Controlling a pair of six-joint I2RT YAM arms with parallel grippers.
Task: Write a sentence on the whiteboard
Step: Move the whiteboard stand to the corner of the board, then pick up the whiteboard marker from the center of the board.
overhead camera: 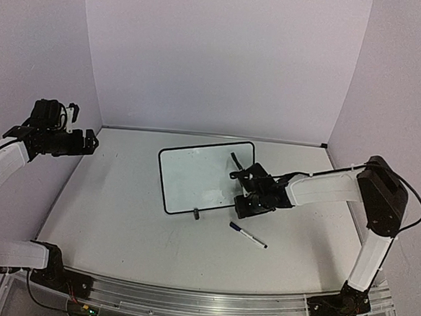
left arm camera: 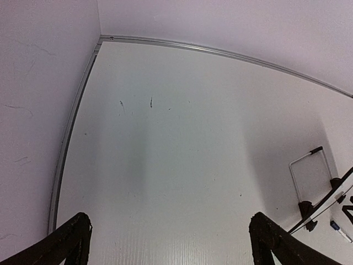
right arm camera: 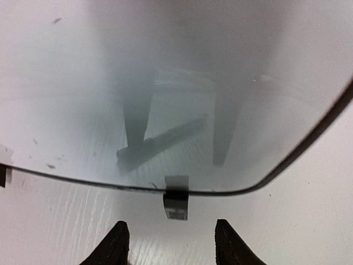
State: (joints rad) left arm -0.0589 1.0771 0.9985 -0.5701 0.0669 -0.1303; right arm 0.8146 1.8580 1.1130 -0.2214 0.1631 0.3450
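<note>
Black-framed whiteboard [overhead camera: 202,175] sits in the middle of the table [overhead camera: 112,216], propped upright. We log the right gripper [right arm camera: 168,243] at its near right corner, jaws partly apart, holding nothing. The left gripper [left arm camera: 171,243], far left, gapes fully, empty. A marker [overhead camera: 248,235] lies near the right gripper.

One whiteboard [overhead camera: 202,179] with two small black feet [right arm camera: 175,205]. One marker [overhead camera: 248,235], white with a dark cap. One tabletop [overhead camera: 119,224]. Two arms: left arm [overhead camera: 8,162] and right arm [overhead camera: 324,188]. Two pairs of fingers, four in all: left fingers [left arm camera: 69,243], right fingers [right arm camera: 113,245]. Three plain walls [overhead camera: 225,58]: one left, one behind, one right. Two short dark scuffs [left arm camera: 151,102] on the tabletop's far left.
</note>
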